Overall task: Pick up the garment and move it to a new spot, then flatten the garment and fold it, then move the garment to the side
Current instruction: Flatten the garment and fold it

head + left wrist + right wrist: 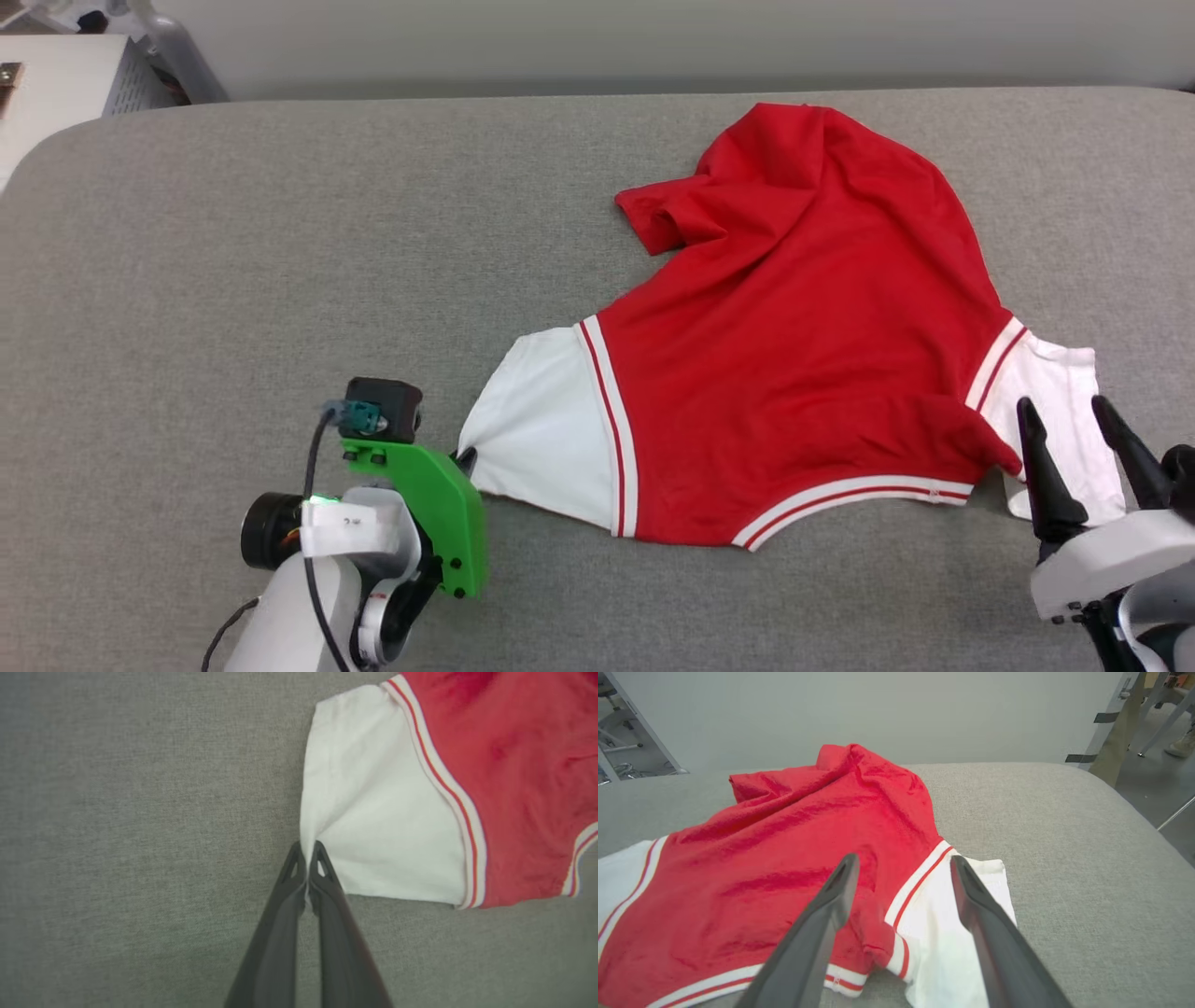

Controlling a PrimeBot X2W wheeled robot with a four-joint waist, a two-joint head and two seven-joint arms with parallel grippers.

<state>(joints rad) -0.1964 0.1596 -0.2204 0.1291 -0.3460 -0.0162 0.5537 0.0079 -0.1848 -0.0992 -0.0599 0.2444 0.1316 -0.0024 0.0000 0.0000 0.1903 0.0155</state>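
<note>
Gripping step: left hand (307, 851) closed on white sleeve (383, 826) of garment (803, 373); right hand (1064, 406) open at other sleeve (934, 914), probably must close next.

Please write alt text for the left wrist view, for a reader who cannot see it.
The left tool, its two dark fingers shut, pinches the edge of the white sleeve of a red garment lying on a gray fabric surface. A striped trim separates the sleeve from the red body at the upper right.
</note>
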